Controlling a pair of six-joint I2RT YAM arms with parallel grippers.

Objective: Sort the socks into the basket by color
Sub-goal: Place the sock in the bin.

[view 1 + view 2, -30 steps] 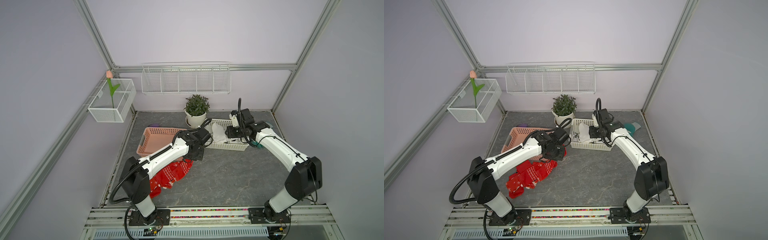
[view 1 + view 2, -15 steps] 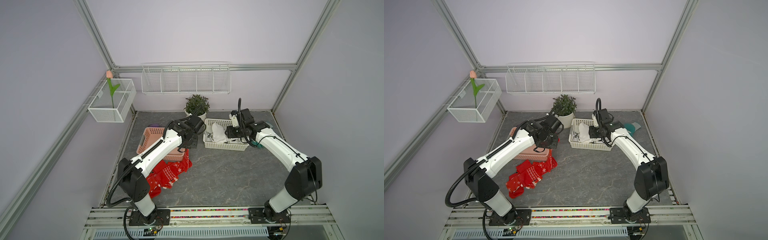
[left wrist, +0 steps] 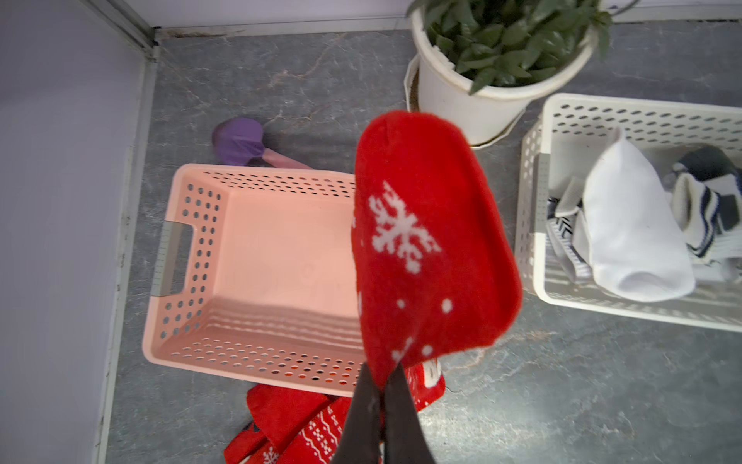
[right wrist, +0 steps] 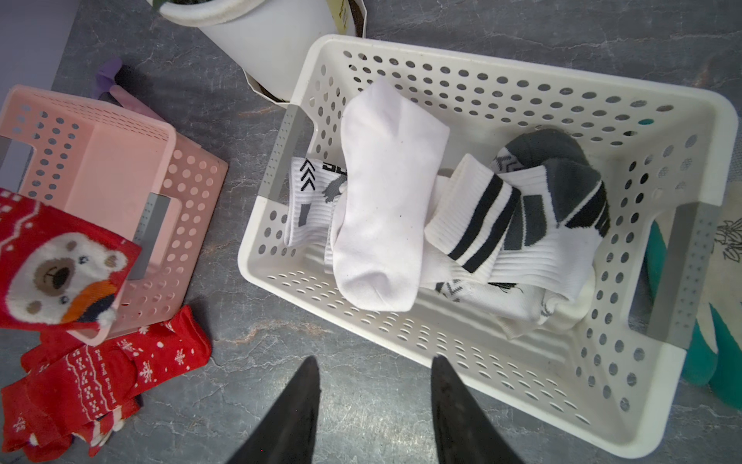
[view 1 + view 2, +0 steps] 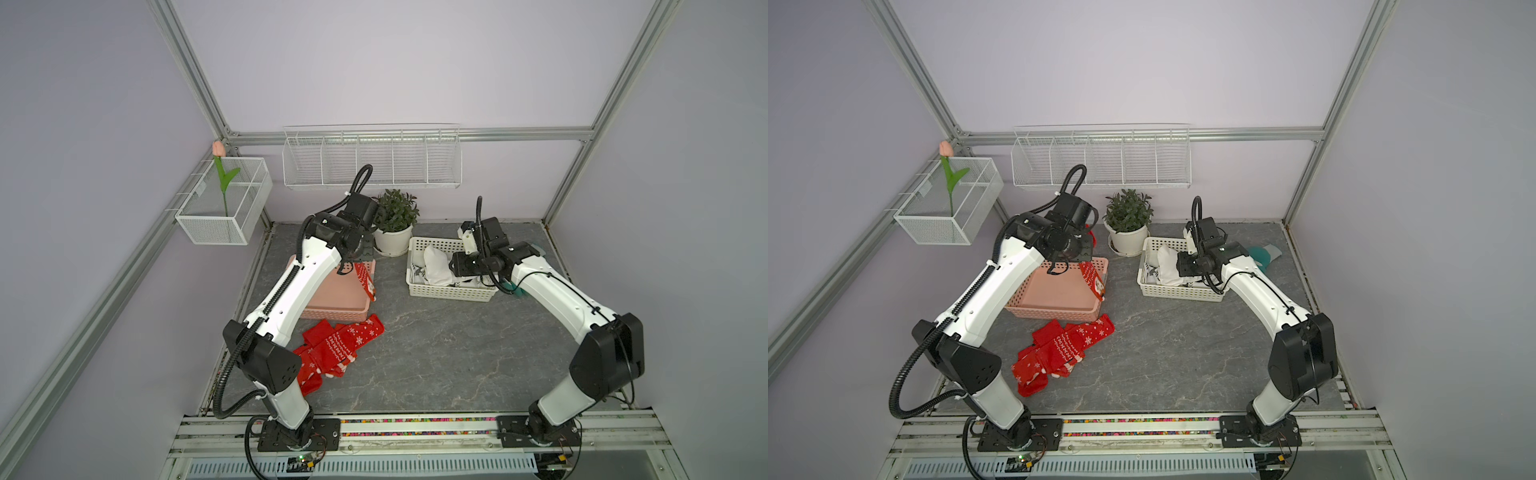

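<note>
Left jaws clamp the red sock (image 3: 429, 241) over the pink basket (image 3: 192, 281) for colour-matched release. Right jaws hang parted, empty, over the white basket (image 4: 522, 401) holding sorted white socks (image 4: 385, 201).

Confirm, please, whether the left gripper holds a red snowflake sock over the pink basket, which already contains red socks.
Not quite: the left wrist view shows the pink basket empty; the left gripper does hold the red snowflake sock over it.

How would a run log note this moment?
left end effector: shut on red sock by pink basket | right end effector: open, empty, at white basket | white socks: inside it | other red socks: on table
</note>
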